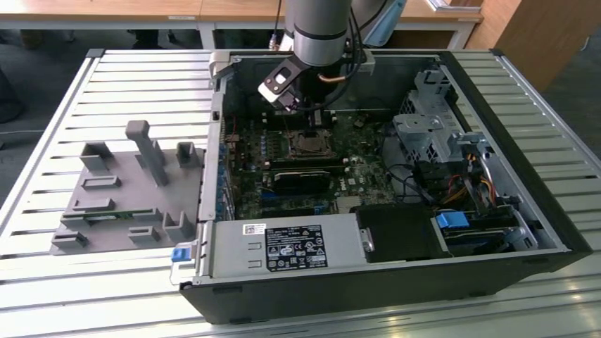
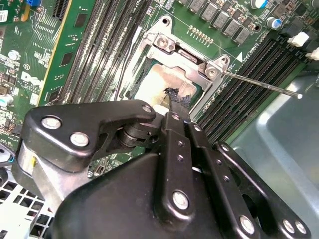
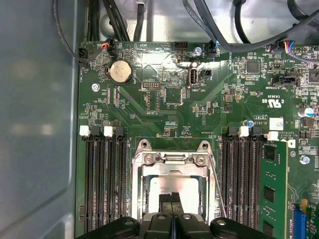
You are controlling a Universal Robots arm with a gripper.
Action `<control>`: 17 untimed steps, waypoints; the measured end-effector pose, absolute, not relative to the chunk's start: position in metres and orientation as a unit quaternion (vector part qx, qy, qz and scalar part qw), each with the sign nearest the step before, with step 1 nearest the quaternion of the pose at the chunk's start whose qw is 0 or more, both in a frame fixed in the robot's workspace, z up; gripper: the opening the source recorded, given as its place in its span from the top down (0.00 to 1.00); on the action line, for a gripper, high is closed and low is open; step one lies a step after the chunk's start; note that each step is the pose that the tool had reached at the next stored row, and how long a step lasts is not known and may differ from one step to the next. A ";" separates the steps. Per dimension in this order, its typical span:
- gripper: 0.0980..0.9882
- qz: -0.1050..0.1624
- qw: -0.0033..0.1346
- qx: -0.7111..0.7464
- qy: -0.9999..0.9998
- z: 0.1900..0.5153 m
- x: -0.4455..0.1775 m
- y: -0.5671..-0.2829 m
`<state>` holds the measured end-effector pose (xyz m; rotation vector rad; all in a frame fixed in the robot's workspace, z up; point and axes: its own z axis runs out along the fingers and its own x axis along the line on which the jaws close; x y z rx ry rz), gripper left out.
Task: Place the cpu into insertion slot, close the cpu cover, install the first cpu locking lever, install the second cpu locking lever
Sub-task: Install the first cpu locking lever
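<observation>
Second wrist view: gripper (image 2: 173, 99), fingertips together, over cpu (image 2: 149, 84) within cpu cover (image 2: 192, 57)

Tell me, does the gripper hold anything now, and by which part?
Nothing appears held: the gripper has its jaws together, tips just over the cpu framed by the cpu cover.

The arm (image 1: 319, 24) comes down steeply from the exterior view's top, its grey wrist (image 1: 317, 49) held upright. The gripper (image 1: 314, 120) points straight down. In both wrist views its black linkages (image 2: 179, 164) converge and the fingertips (image 3: 166, 204) sit pressed together with no gap between them
</observation>
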<state>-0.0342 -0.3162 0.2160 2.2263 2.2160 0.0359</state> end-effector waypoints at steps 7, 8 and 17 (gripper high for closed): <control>0.99 0.011 0.000 0.709 0.705 0.218 -0.034 -0.316; 0.99 0.011 0.000 0.709 0.705 0.218 -0.034 -0.316; 0.99 0.011 0.000 0.709 0.705 0.221 -0.034 -0.316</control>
